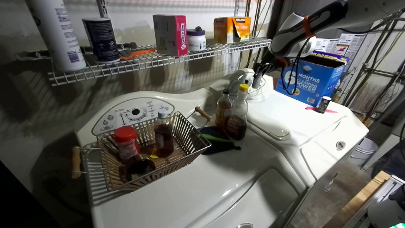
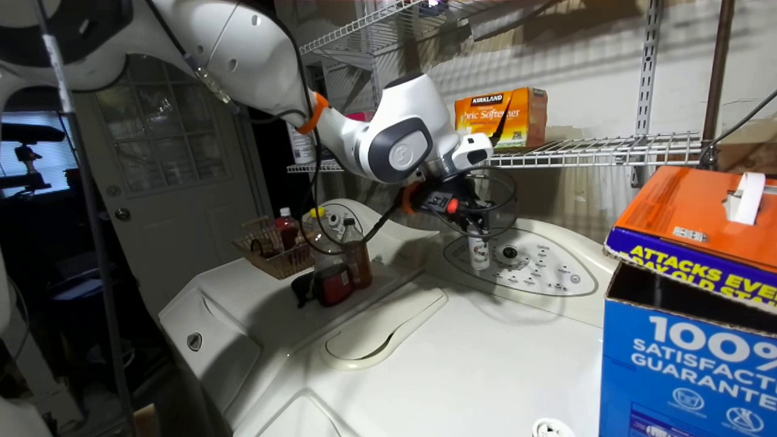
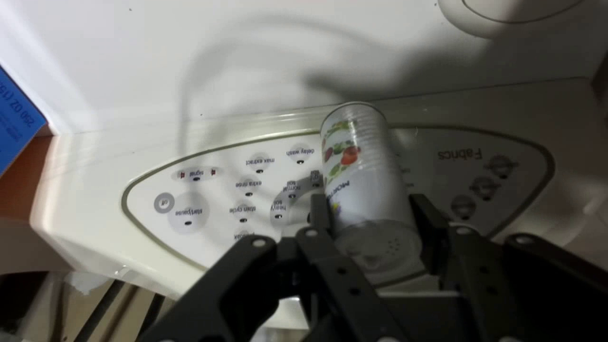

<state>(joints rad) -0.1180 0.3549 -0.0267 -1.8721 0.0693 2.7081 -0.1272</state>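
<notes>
Clasping a canister (image 3: 363,178), hand (image 3: 373,211) snug around it, control panel (image 2: 549,267) behind, contact unclear, bottles (image 1: 237,125) apart.

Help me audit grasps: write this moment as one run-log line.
jaws: closed on white canister | backdrop: control panel | canister-panel contact: unclear

1 claw (image 3: 373,213) w/ 1 white canister (image 3: 361,161). 1 wire basket (image 1: 177,165) w/ 2 hndls (image 1: 76,162), holding 1 white-cap btl (image 1: 163,136), 1 red-lid jar (image 1: 126,139), 1 dk mug-like item (image 1: 139,166). On tabletop (image 1: 202,183): 1 yellow-cap btl (image 1: 238,118), 1 dk-cap btl (image 1: 223,109) (makes 3 btls), 1 dk shaker (image 1: 323,105). Also 1 blue box (image 1: 311,79). Wire shelf (image 1: 142,65): 1 pink box (image 1: 171,35), 1 orange box (image 1: 227,31) (makes 3 boxes), 1 purple-lid jar (image 1: 196,41), 1 dk-blue canister (image 1: 102,41), 1 tall white cont. (image 1: 60,38)
</notes>
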